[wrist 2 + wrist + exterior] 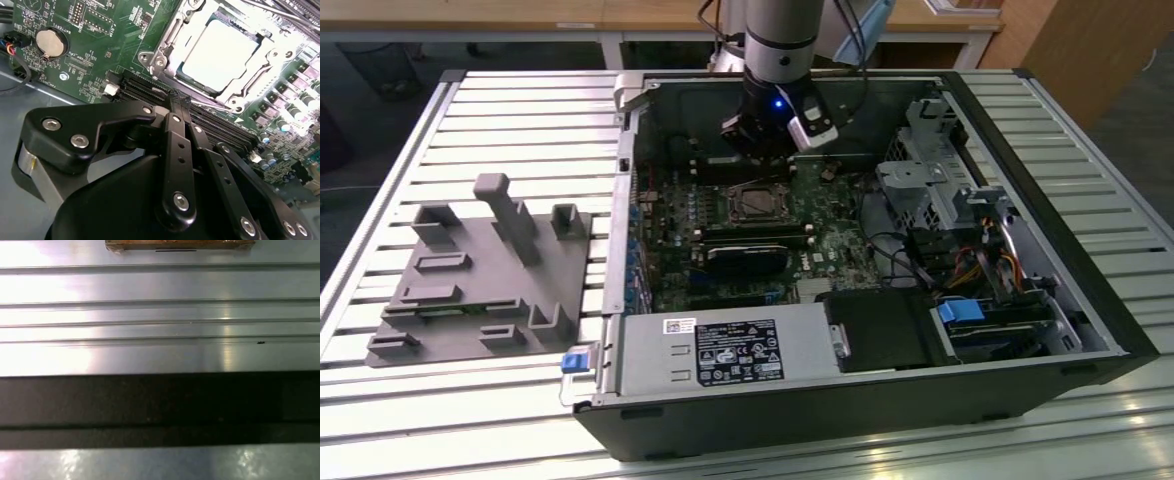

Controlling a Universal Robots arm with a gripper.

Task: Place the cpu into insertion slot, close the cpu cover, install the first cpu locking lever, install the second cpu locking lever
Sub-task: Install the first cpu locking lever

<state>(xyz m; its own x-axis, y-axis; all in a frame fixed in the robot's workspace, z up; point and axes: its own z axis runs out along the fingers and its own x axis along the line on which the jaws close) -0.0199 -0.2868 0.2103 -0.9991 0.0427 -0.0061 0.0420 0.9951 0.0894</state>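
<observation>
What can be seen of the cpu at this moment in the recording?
In the second wrist view the cpu is a flat square chip with a pale, silvery face that catches strong glare. It lies flat in the insertion slot on the green circuit board, and the cpu cover frames it, its window leaving the face bare. Nothing rests on top of it. In the exterior view it sits inside the open computer case, just in front of the gripper, which is apart from it.

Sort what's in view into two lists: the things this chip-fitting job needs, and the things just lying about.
Job:
chip, seated in its socket
metal cover frame, around the chip
claw, above the board

Lying about:
coin battery
grey plastic holder on the table, outside the case
power supply
</observation>
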